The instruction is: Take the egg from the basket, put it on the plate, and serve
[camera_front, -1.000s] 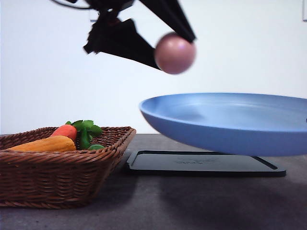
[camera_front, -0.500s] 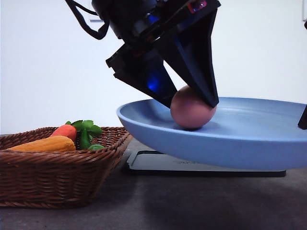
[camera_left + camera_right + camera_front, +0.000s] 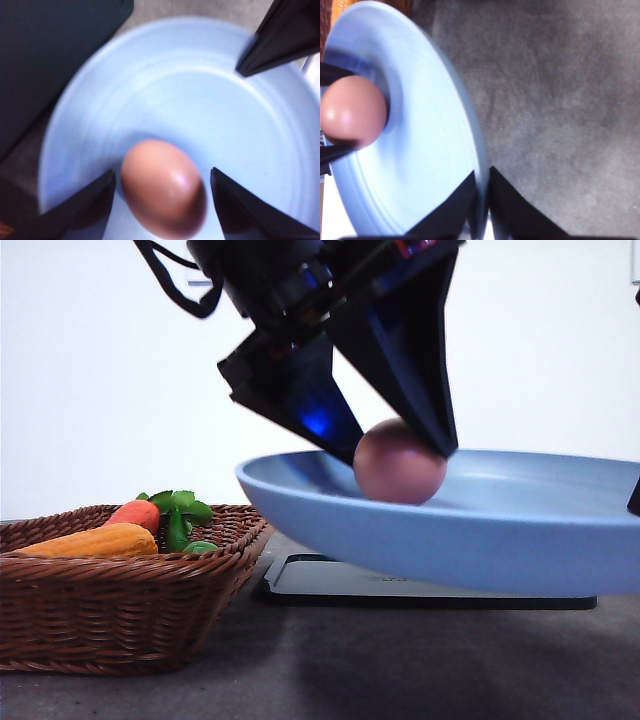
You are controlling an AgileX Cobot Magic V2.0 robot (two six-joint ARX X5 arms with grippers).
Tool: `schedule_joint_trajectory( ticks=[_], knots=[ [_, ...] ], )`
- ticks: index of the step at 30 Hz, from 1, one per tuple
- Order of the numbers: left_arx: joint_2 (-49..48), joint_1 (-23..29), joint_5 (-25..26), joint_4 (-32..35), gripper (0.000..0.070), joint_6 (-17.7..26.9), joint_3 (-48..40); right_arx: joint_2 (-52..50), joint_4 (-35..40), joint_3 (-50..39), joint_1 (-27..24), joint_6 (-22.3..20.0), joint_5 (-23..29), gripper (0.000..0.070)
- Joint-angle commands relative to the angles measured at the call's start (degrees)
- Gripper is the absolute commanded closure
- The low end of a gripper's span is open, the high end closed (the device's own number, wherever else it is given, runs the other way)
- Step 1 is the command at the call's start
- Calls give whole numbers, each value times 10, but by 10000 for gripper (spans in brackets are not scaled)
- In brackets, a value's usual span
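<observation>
The egg (image 3: 399,462) lies in the plate (image 3: 500,530), toward the plate's 9 o'clock rim in the front view, between the two fingers of the left gripper (image 3: 398,445). Its shell is smooth, pinkish-brown and faintly glossy. In the left wrist view the egg (image 3: 163,187) sits between spread jaws, with a gap showing on each side; whether the tips touch it in the front view cannot be told. The plate is matte light blue with a raised rim and is held off the table, above a flat black tray (image 3: 420,585). The right gripper (image 3: 481,200) pinches the plate's rim (image 3: 470,150) edge-on. At 8 o'clock from the plate stands the wicker basket (image 3: 120,615), holding a carrot (image 3: 135,513) with green leaves and a yellow-orange vegetable (image 3: 95,541). The table (image 3: 420,665) is dark grey; behind it is a plain white wall.
</observation>
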Motion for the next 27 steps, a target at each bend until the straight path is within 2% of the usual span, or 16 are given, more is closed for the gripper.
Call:
schedule_joint_trajectory(
  ticks=[1,6,9,12,16,27],
  knots=[
    [-21,-6,-4,8,308,-5,11,19,10,5,2,-7,-8,700],
    [-96,0,-16,-4,308,-12,11,84,36,14,-3,-20,-27,700],
    [-156,3,-54,-21,308,-11,11,129,76,25,-17,-20,-60,700],
    [-223,4,-106,-40,308,-10,11,183,95,50,-38,-23,-66,700],
    [-313,5,-168,-58,308,-10,11,258,103,104,-62,-35,-63,700],
    [-496,5,-245,-94,308,-14,11,446,103,297,-97,-42,-8,700]
  ],
)
